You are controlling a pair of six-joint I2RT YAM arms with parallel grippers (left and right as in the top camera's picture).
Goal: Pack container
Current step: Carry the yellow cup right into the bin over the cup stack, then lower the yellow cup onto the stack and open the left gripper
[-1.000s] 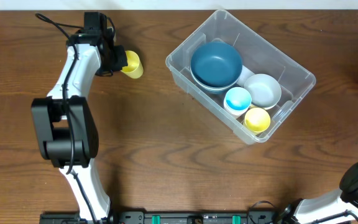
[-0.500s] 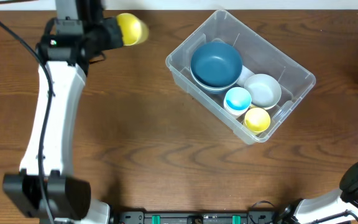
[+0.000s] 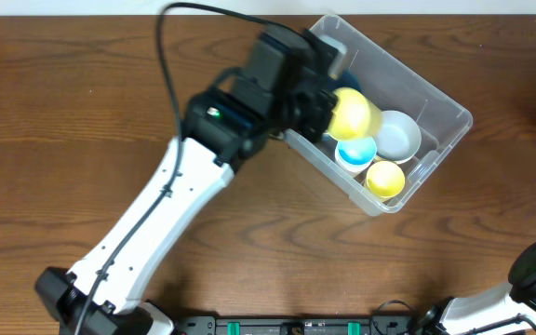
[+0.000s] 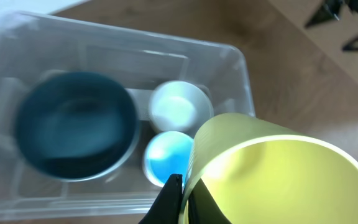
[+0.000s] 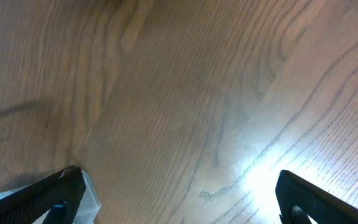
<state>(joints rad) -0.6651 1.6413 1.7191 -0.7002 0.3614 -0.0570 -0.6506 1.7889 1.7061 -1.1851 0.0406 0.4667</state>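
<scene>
Overhead, the left gripper (image 3: 333, 110) is pinching a yellow cup (image 3: 352, 113) above the clear container (image 3: 438, 99), which is sitting toward two o'clock on the table (image 3: 63, 140) with a blue bowl (image 4: 73, 124), white bowl (image 3: 398, 135), blue cup (image 3: 355, 151) and second yellow cup (image 3: 385, 177) inside, while the right gripper (image 5: 179, 193) is hanging spread.

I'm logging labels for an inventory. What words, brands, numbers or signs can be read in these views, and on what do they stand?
None can be read.
The container, the yellow cup in the left gripper and the table show no legible text in any view.
The left wrist view is blurred, so any small print there could not be read.
</scene>
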